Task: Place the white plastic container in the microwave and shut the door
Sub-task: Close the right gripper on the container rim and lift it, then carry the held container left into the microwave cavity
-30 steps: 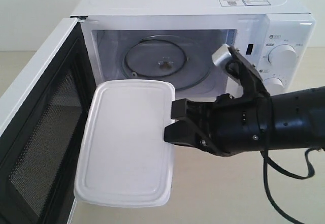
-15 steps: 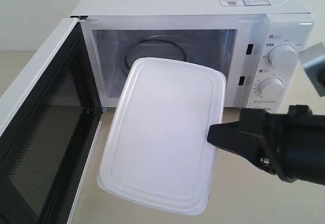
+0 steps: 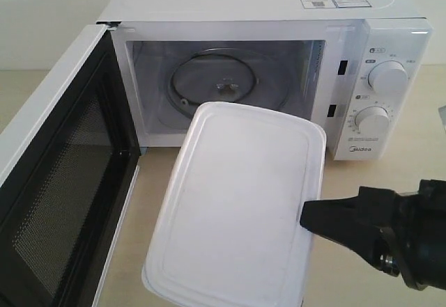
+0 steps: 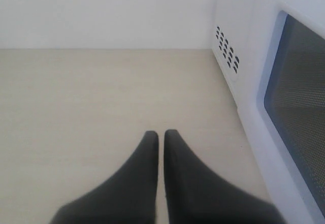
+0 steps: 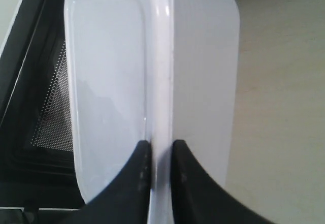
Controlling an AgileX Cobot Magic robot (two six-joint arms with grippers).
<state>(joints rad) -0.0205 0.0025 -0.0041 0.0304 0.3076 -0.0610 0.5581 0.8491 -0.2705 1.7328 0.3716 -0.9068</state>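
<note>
The white plastic container (image 3: 240,209) hangs tilted in the air in front of the open microwave (image 3: 265,14), outside the cavity. My right gripper (image 3: 310,218) is shut on its right rim; in the right wrist view the rim (image 5: 161,82) runs between the two black fingers of that gripper (image 5: 160,144). The glass turntable (image 3: 217,81) lies bare inside. The door (image 3: 59,161) is swung wide open at the left, black inner face and mesh window showing. My left gripper (image 4: 160,133) is shut on nothing, low over the table beside the microwave's outer wall (image 4: 244,56).
Two round dials (image 3: 387,77) sit on the microwave's right panel. Beige tabletop (image 3: 404,161) lies to the right of the microwave and below the container. The open door's edge (image 3: 111,251) stands close to the container's left side.
The right gripper has drawn back toward the camera and to the right, taking the container with it, away from the microwave opening and lower in view. The left gripper is not seen moving.
</note>
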